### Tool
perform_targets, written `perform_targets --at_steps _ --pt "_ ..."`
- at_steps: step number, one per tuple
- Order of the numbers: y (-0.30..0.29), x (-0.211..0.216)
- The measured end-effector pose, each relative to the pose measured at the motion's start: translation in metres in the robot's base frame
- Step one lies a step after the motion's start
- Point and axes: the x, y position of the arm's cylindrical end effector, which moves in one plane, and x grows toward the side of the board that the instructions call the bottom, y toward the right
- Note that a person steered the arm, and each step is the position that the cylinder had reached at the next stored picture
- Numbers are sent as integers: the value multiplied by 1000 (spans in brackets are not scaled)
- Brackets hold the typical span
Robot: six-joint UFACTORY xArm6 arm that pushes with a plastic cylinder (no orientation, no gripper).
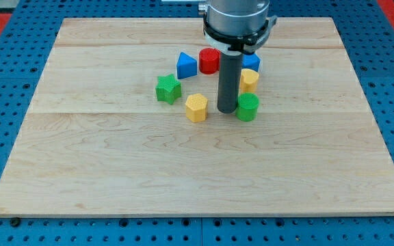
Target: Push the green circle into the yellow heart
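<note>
While my tip (227, 110), bare rod with no jaws, touches green circle (247, 107) center-frame, sideways shove misses yellow heart (250, 80) above.

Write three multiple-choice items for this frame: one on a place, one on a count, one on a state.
1. Where is my tip relative to the green circle?
A. at its left side in the view
B. far below it
C. on its right

2. How many yellow blocks are on the board?
A. one
B. two
C. four

3. The green circle and the yellow heart are:
A. stacked
B. close, heart just above in the view
C. at opposite board edges

Answers: 1 A, the rod ends beside the circle's left edge; 2 B, the heart and a yellow hexagon; 3 B, the heart sits directly above the circle.
</note>
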Motion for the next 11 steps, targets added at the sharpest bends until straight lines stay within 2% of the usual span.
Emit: perform_targets --at_steps 1,3,11 --pt "0 15" --pt "37 51" --pt "34 -18"
